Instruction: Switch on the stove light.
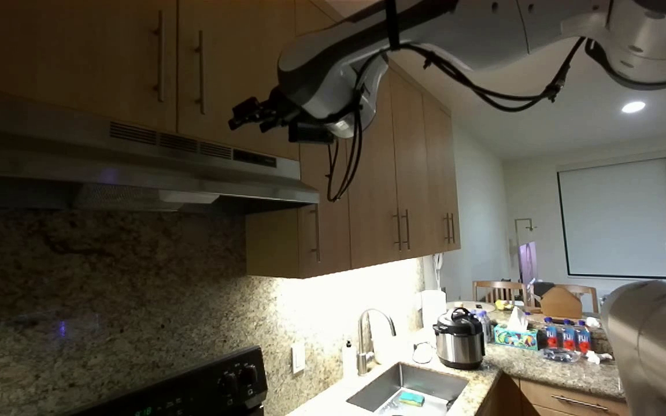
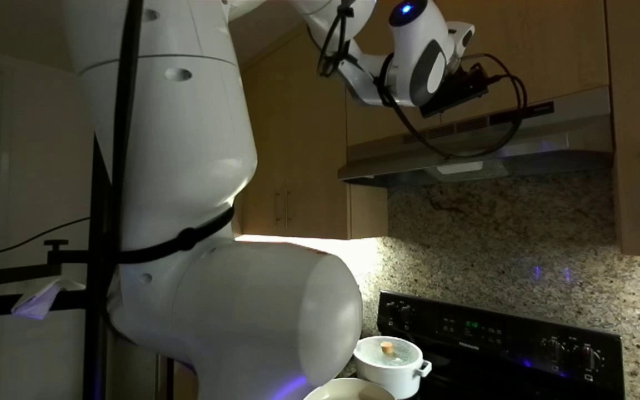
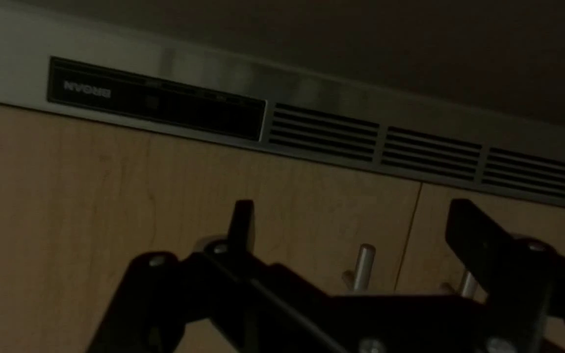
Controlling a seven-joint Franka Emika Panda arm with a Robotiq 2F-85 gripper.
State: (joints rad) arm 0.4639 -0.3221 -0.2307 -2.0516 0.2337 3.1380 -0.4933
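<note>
The steel range hood (image 1: pixel 136 162) hangs under wooden cabinets and shows in both exterior views (image 2: pixel 581 125). Its dark control panel (image 1: pixel 255 158) is on the front face. In the wrist view the panel (image 3: pixel 155 100) appears upside down with the word BROAN; its small switches are too dark to make out. The hood's pale light cover (image 1: pixel 188 197) is underneath and looks unlit; it also shows in an exterior view (image 2: pixel 460 167). My gripper (image 1: pixel 249 123) is open and empty, in front of the cabinet doors and above the panel's height. In the wrist view its fingers (image 3: pixel 352 201) are wide apart, touching nothing.
Cabinet bar handles (image 1: pixel 200 72) stick out near the gripper. Vent slots (image 3: pixel 324 132) lie beside the panel. Loose cables (image 2: pixel 514 111) hang from the wrist. Below are the black stove panel (image 2: pixel 498 328), a white lidded pot (image 2: pixel 389 375) and a sink (image 1: pixel 434 378).
</note>
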